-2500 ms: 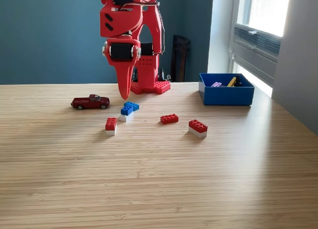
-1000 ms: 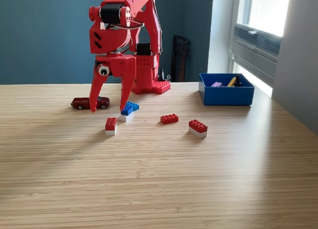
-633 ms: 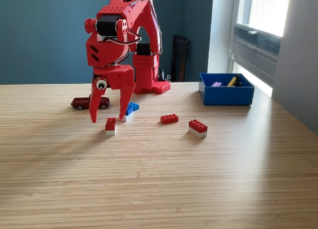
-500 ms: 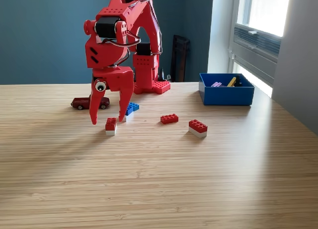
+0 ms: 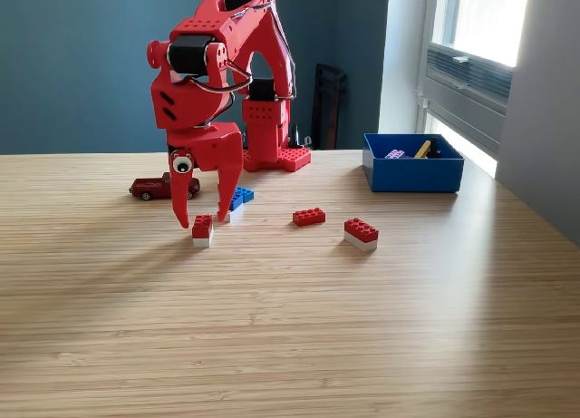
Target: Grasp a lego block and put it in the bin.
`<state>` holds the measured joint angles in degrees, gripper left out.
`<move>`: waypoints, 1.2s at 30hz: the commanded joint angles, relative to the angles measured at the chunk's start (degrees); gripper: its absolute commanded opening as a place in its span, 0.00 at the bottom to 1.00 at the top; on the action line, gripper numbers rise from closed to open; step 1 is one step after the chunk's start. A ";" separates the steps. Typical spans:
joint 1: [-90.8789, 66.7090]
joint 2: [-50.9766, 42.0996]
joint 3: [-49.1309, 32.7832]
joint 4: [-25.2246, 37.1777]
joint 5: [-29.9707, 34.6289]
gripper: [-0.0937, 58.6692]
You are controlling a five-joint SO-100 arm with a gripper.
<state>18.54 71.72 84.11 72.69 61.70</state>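
The end effector point(image 5: 201, 222) hangs spread apart and grasping nothing, its tips either side of a red-and-white lego block point(image 5: 202, 229) on the worktop point(image 5: 290, 327). The block is probably light, rigid and smooth-sided, best pinched across its flat side faces. Whether the tips touch it is hard to tell. The bin point(image 5: 413, 174) sits well apart, at the exterior view's right, its contents partly hidden.
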 commanded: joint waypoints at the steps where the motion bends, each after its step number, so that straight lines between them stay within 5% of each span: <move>1: 0.18 1.32 -3.34 0.26 0.26 0.28; 31: 0.44 2.29 -1.14 -0.35 -5.54 0.07; 36: -0.18 5.10 -7.03 5.10 -8.61 0.07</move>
<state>19.16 71.72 82.35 75.23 54.58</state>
